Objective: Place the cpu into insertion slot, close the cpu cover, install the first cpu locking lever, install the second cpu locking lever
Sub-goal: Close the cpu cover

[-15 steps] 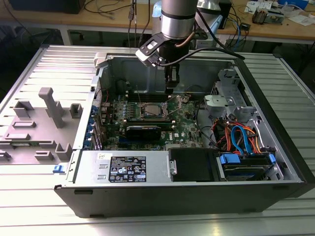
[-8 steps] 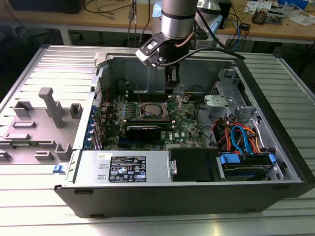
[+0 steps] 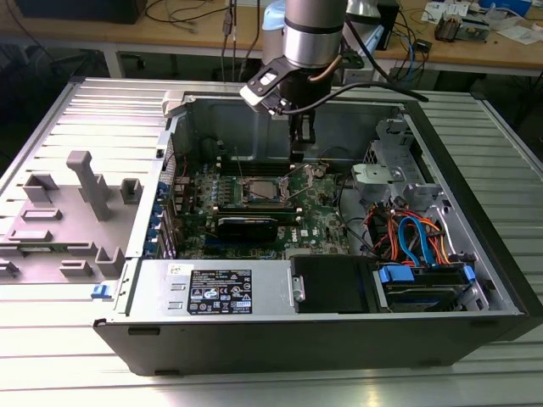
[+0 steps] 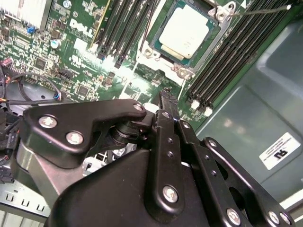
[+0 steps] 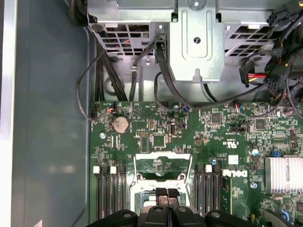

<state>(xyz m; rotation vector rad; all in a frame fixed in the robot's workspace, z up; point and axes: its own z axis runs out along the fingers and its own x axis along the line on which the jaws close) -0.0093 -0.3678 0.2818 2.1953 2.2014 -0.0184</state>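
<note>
The pincer (image 5: 168, 192) is narrow, its pads together and nothing seen between them; just beyond its tips the cpu (image 4: 184, 29) sits in the insertion slot (image 3: 254, 193), with the cpu cover (image 4: 164, 61) seemingly raised open; I judge the tips could slip off a thin, springy locking lever (image 4: 258, 9) and scratch the motherboard (image 5: 156, 127); one cpu, one slot, one cover, one lever rod visible.

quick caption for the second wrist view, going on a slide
Gripper hovers just short of the insertion slot, the cpu seated in it, memory slots on both sides.
</note>
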